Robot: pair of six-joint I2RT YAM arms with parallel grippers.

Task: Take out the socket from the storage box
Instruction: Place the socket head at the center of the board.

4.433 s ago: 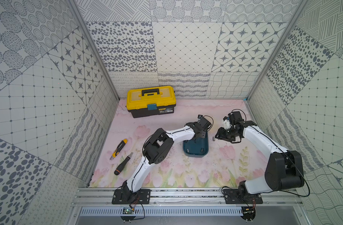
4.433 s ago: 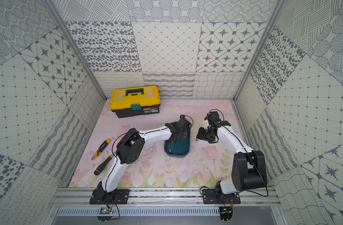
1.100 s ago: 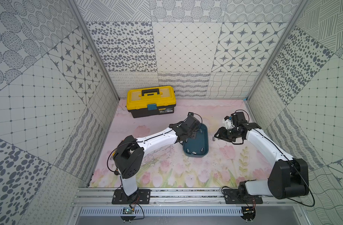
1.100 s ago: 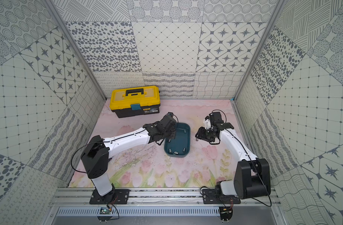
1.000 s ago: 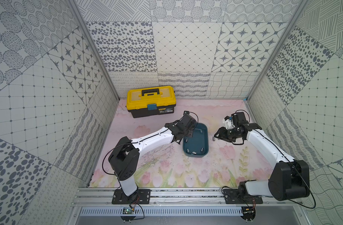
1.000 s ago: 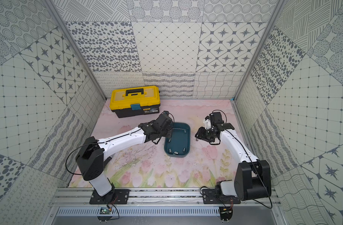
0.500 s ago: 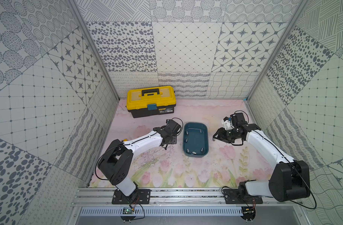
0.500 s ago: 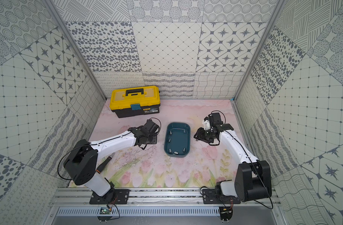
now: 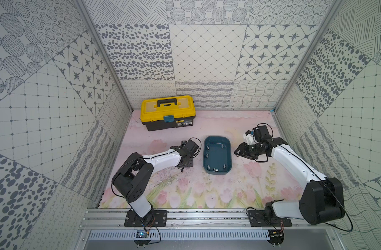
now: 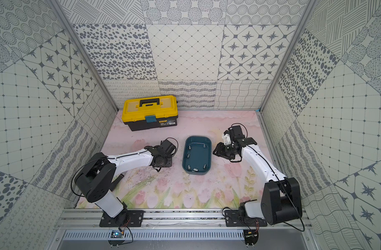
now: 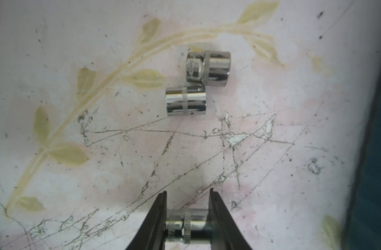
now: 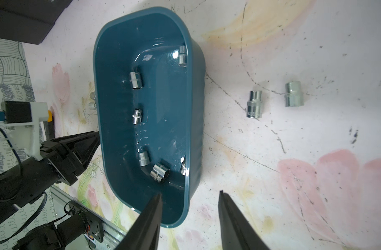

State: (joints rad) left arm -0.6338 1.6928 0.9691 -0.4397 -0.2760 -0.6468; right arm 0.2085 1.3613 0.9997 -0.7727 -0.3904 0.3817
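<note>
My left gripper (image 11: 187,194) is clenched on one socket (image 11: 186,226). The shiny barrel lies crosswise between the two black fingers, each end pressed against a pad, low over the flowered mat (image 9: 185,194). Just past my fingertips, two loose sockets (image 11: 186,101) lie side by side on the mat, close together and apart from the one I hold. The dark rim of the storage box (image 11: 375,151) runs along one edge of that wrist view, near but not touching me.

In both top views the storage box (image 9: 217,173) (image 10: 196,172) sits mid-mat, its long axis running 12 to 6. My left gripper (image 9: 186,166) is at its 9 o'clock, outside the wall with a strip of mat between. My right gripper (image 9: 237,151) waits at its 3 o'clock, just beside the wall. Its fingers are spread and hold nothing, and in its wrist view the box's rim (image 12: 98,86) passes under them. Several sockets in the box (image 12: 136,80) are scattered over the floor, most near the walls. Two outside sockets (image 12: 254,107) lie on the 3 o'clock side.

The yellow-lidded toolbox (image 9: 168,112) stands at 11 o'clock, well apart. A broad stretch of mat lies at 6 o'clock, running to the rail. The side panels at 9 and 3 are well apart from both wrists.
</note>
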